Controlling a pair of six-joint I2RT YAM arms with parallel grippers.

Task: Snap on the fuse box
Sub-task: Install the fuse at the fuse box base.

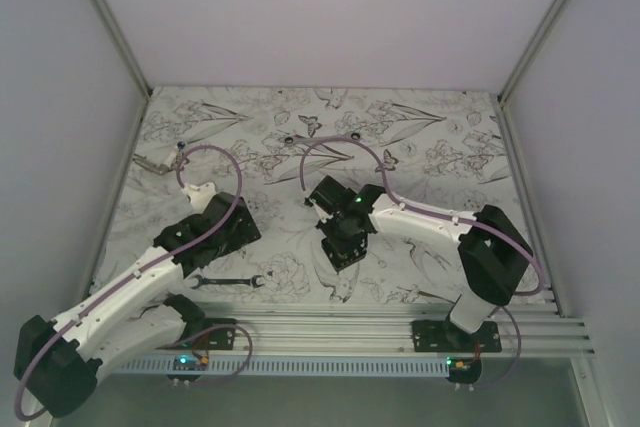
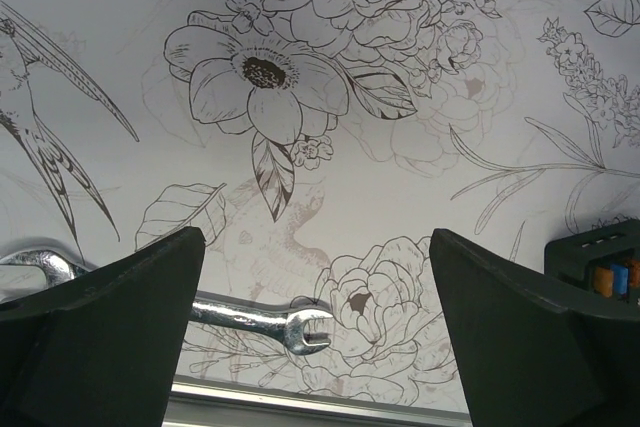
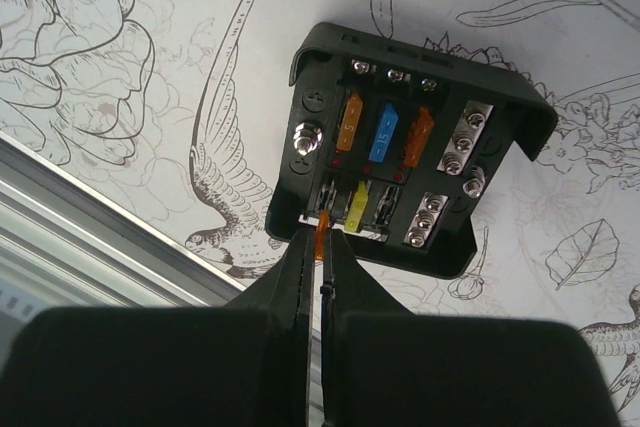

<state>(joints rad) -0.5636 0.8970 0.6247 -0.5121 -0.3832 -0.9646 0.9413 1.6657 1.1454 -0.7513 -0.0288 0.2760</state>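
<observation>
The fuse box (image 3: 400, 162) is a small black square box lying open on the flower-printed table, with orange, blue and yellow fuses in its slots. It also shows under the right arm in the top view (image 1: 343, 250) and at the right edge of the left wrist view (image 2: 603, 265). My right gripper (image 3: 322, 247) is shut on a small orange fuse (image 3: 321, 225), held at the box's near-left slot. My left gripper (image 2: 318, 247) is open and empty, hovering left of the box (image 1: 225, 232).
A silver wrench (image 2: 270, 319) lies under my left gripper near the table's front rail (image 1: 228, 281). Another tool (image 1: 152, 160) lies at the far left edge. A double-ended ring wrench sits near the back. Walls enclose three sides.
</observation>
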